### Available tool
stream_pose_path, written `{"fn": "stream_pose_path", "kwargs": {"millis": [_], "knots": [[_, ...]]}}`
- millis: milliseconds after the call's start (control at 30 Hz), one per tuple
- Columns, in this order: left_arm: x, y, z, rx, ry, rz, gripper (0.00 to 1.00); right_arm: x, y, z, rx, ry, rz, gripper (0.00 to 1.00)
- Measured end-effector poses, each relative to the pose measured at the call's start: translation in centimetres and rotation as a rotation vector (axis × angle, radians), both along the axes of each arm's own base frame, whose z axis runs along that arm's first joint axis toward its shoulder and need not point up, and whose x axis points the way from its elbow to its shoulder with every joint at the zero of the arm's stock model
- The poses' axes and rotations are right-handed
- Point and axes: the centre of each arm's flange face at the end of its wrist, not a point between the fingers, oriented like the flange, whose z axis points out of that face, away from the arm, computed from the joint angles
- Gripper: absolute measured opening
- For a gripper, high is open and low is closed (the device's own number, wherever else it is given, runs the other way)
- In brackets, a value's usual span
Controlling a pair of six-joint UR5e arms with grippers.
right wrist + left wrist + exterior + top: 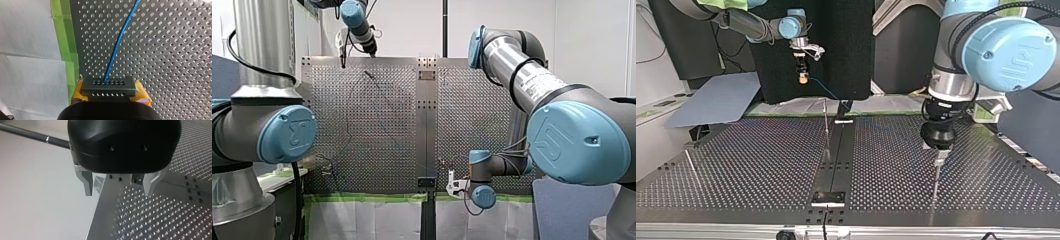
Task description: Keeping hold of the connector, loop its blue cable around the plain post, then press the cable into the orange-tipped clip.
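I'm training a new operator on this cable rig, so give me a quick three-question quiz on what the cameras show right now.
1. True or false: my left gripper is shut on the blue cable.
2. What does my right gripper hold? A) the black connector B) a screwdriver C) nothing
3. Fill in: in the right wrist view, the tape along the perforated table edge is ____.
Key: 1 false, it is open and empty; 2 A; 3 green.
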Motion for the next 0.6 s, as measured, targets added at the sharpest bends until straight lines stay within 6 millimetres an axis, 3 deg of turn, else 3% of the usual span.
{"fn": "stream_pose_path", "kwargs": {"millis": [233,600], "knots": [[0.7,0.3,0.5,0.093,0.048,0.050,0.99,0.0,0.0,0.0,0.000,0.003,0.000,0.00],[1.9,1.4,-2.1,0.152,0.191,0.071,0.99,0.0,0.1,0.0,0.002,0.006,0.000,0.00]]}}
